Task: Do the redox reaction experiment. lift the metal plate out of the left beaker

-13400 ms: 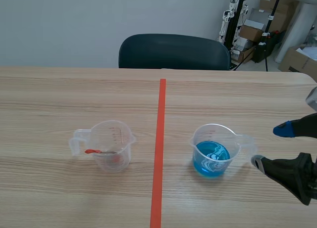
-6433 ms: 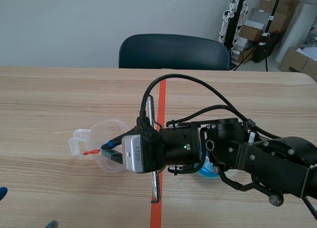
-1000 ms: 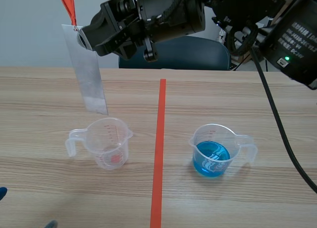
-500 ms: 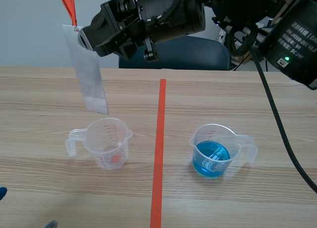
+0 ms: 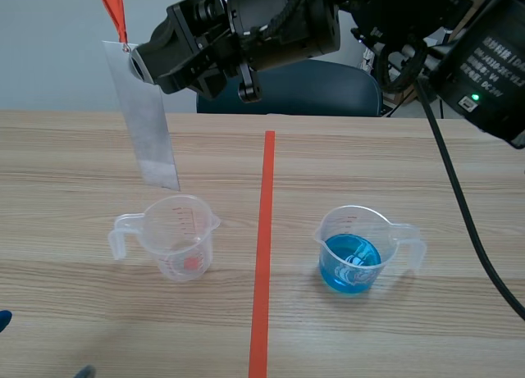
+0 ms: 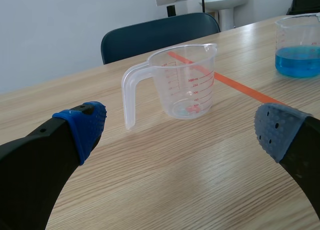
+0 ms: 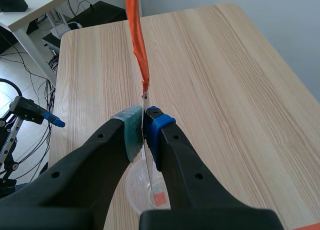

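Since 13.4 s ago, metal plate (image 5: 148,116) has come out of left beaker (image 5: 176,234); vs. 0.5 s ago, no shift. Plate hangs upright above table (image 5: 74,157), lower end clear of beaker rim, toward far edge. Right gripper (image 7: 144,125), reaching across from right side, has its fingers clamped on plate's upper end, just below orange-red ribbon (image 5: 112,9) tied at top. Left beaker stands left of tape line (image 5: 264,255), nearer the near edge, w/ red graduations; "300" and "250" legible. Right beaker (image 5: 354,248), w/ blue liquid, stands right of line. Left gripper (image 6: 177,127) sits low at near-left corner, fingers wide apart, holding nothing, left beaker ahead of it.
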